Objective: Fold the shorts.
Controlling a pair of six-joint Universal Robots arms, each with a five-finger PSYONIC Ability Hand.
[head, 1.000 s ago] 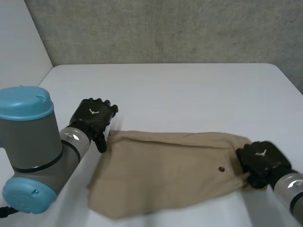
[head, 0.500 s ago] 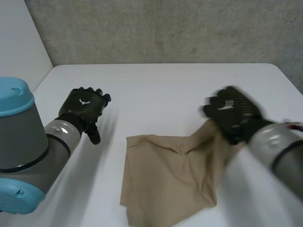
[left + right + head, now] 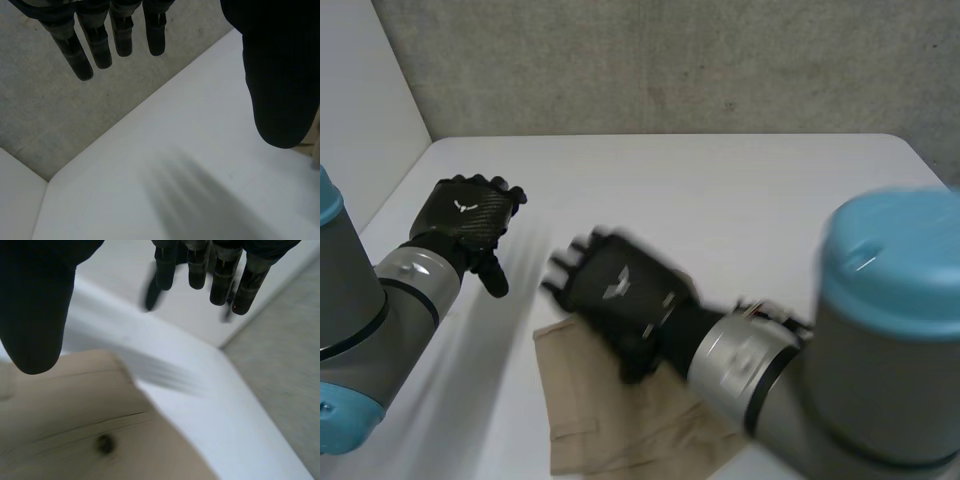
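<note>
Shorts (image 3: pixel 585 410) lie flat on the worktop (image 3: pixel 740 190), close to your near edge, about mid-width. Right hand (image 3: pixel 615 290) sits over their far left corner, with its arm coming across from the near right; it isn't touching them. In the right wrist view the cloth is under the palm and thumb, and the fingers (image 3: pixel 200 270) reach past the cloth's edge over bare worktop. Left hand (image 3: pixel 470 225) is left of the shorts and apart from them, over the worktop's left side. A wall (image 3: pixel 670 60) stands behind the far edge.
</note>
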